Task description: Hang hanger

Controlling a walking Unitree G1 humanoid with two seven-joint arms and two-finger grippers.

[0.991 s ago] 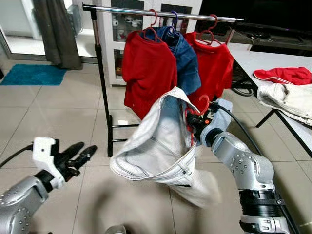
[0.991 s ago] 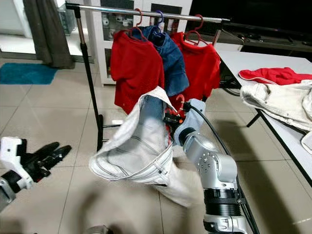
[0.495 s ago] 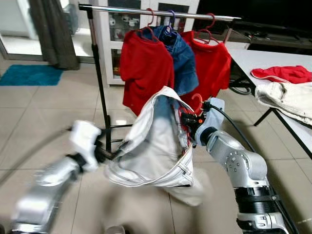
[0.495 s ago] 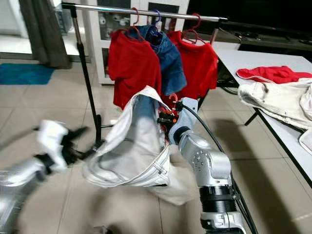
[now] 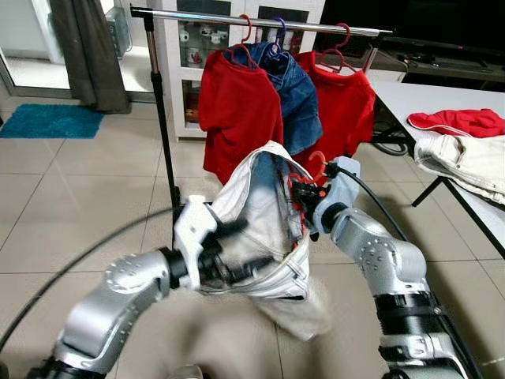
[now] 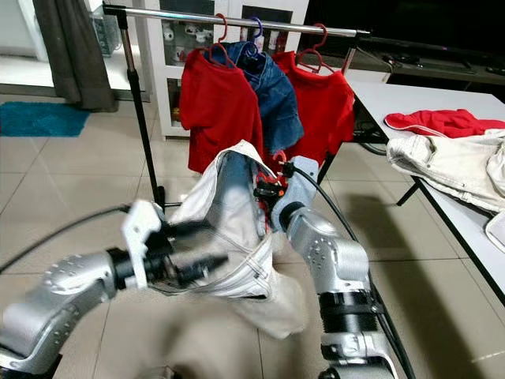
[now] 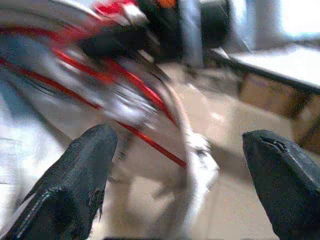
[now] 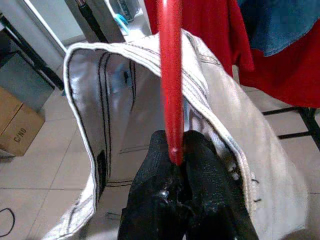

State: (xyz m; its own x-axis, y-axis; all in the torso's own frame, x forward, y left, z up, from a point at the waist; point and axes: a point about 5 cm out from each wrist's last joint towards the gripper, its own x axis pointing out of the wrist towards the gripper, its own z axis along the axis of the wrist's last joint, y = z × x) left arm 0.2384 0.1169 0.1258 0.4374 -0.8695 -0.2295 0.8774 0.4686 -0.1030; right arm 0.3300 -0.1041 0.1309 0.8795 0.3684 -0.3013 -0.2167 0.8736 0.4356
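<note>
Right wrist view: my right gripper [image 8: 176, 150] is clenched on the red hanger [image 8: 170, 75], which rises straight up from between its fingers. The pale garment [image 5: 260, 229] drapes from that hanger, hanging below and to the left of this gripper. My left gripper [image 7: 180, 165] has its fingers [image 7: 85, 175] spread apart, empty, pressed up beside the pale garment's lower folds. Beyond the right gripper stands the clothes rail [image 5: 260, 19], with two red shirts [image 5: 237, 110] and a blue garment [image 5: 296, 95] hanging from it.

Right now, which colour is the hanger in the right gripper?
Red. The hanger shows best in the right wrist view, pinched by the right gripper.
</note>
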